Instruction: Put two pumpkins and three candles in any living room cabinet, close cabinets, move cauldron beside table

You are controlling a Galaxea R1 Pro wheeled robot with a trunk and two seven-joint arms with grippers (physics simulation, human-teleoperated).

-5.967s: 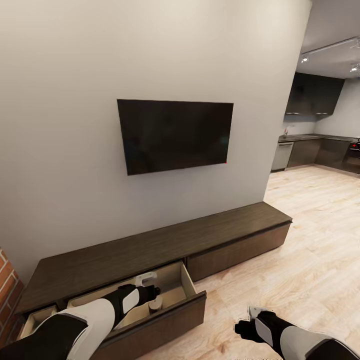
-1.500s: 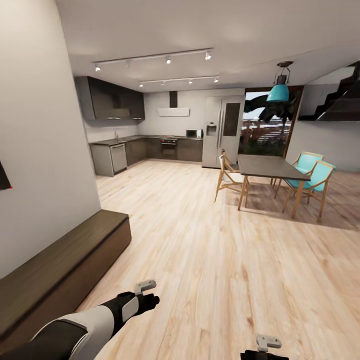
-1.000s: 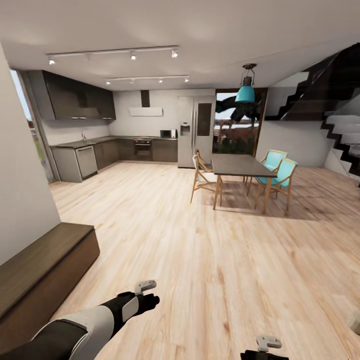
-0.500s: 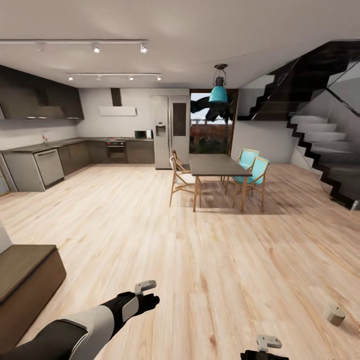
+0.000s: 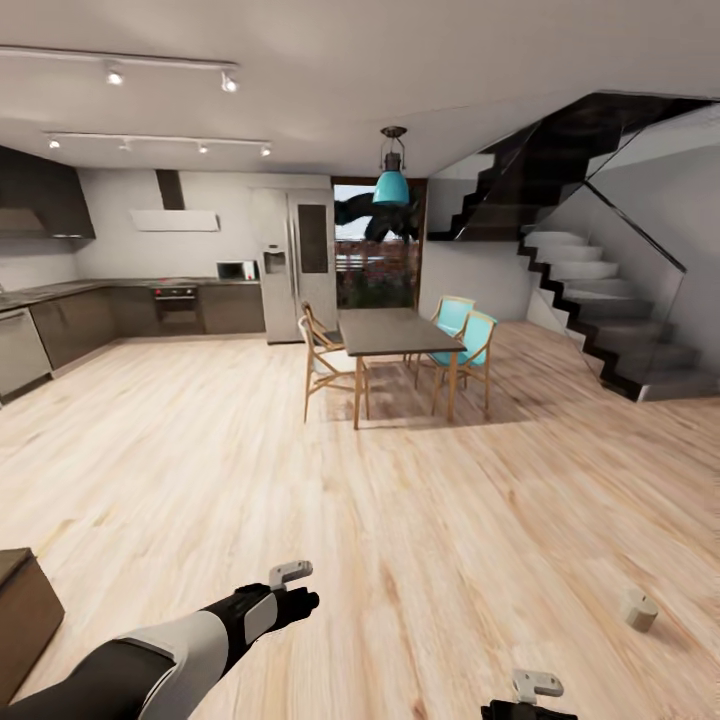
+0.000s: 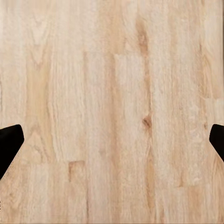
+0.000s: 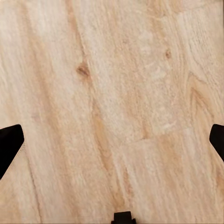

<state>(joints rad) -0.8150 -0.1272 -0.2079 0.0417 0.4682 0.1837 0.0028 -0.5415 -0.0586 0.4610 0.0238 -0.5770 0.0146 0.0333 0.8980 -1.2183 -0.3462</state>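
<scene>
Low at the right of the head view, a single candle (image 5: 637,608) lies on the light wood plank floor (image 5: 420,520). It is a short, stubby grey-tan cylinder, tipped so that one flat end faces up and toward the camera, and it throws a small shadow to its right. It sits alone on bare boards, well apart from both arms.

At the lower left edge of the same view, the dark brown corner of the cabinet (image 5: 22,610) juts in; the frame cuts it off, so its fronts cannot be judged.

The left gripper (image 5: 296,585) reaches out from the bottom left on a black and white arm, held above the floor with nothing in it. In the left wrist view its two dark fingertips (image 6: 9,147) sit at opposite edges of the picture with only floorboards between them, so the jaws are spread wide. The right gripper (image 5: 535,690) barely enters the head view at the bottom edge, where just its pale top shows. In the right wrist view its fingertips (image 7: 10,145) likewise stand far apart over bare planks, released and empty.

Farther back, in the middle of the head view, a dark dining table (image 5: 395,333) stands with turquoise chairs (image 5: 470,345) and a pale wooden chair (image 5: 322,362) under a teal pendant lamp (image 5: 391,182). Dark kitchen units (image 5: 120,312) and a tall fridge (image 5: 295,265) line the far wall at the left. A black staircase (image 5: 600,300) climbs at the right, its upper part lost against the ceiling.
</scene>
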